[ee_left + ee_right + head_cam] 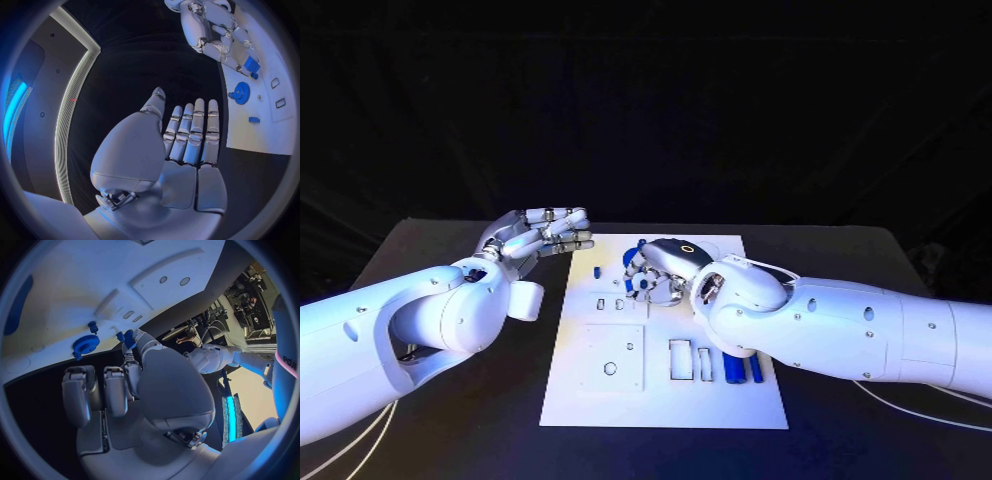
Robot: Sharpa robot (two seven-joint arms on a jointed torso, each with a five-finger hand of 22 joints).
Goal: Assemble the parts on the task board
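Observation:
The white task board (664,400) lies in the middle of the black table. My right hand (662,264) hovers over the board's far part and pinches a small blue part (128,337) at its fingertips; the same part (250,65) hangs under the right hand (212,30) in the left wrist view. A blue gear (85,344) sits on the board close by, also seen as the gear (239,93). My left hand (540,235) is raised off the board's far left corner, fingers straight and side by side, holding nothing.
Two long blue parts (749,368) lie by the slots at the board's near right. A small blue piece (253,120) rests on the board near its left edge. The board carries a raised square plate (613,357) with holes.

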